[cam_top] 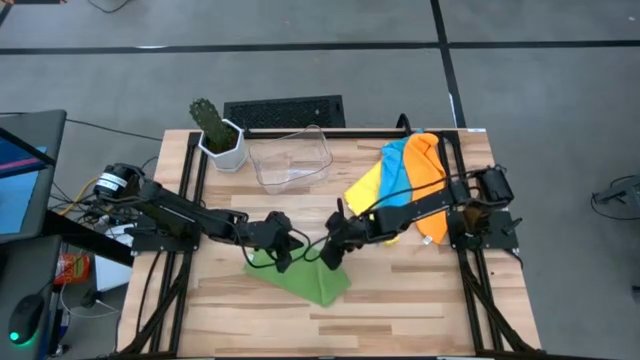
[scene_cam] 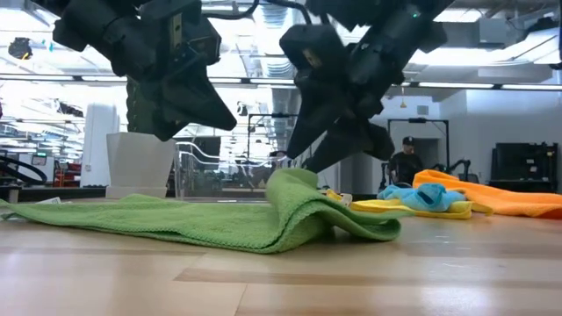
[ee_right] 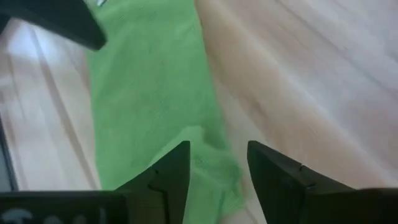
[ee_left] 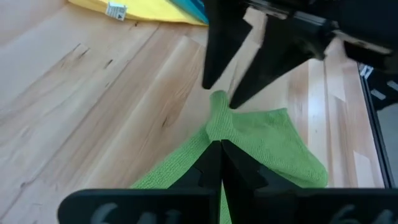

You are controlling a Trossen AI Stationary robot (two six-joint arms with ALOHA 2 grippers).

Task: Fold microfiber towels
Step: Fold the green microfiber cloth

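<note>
The green towel (cam_top: 305,277) is spread at the counter's (cam_top: 420,310) six o'clock. Its three o'clock edge is straddled by the right end effector (cam_top: 328,258), spread wide; the left end effector (cam_top: 283,256) is clamped empty.

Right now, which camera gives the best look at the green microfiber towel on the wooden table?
The high view: the green microfiber towel lies mostly in view beneath both grippers. The low view shows its raised fold edge-on. The left wrist view shows one pinched-up end, the right wrist view only a strip.
</note>
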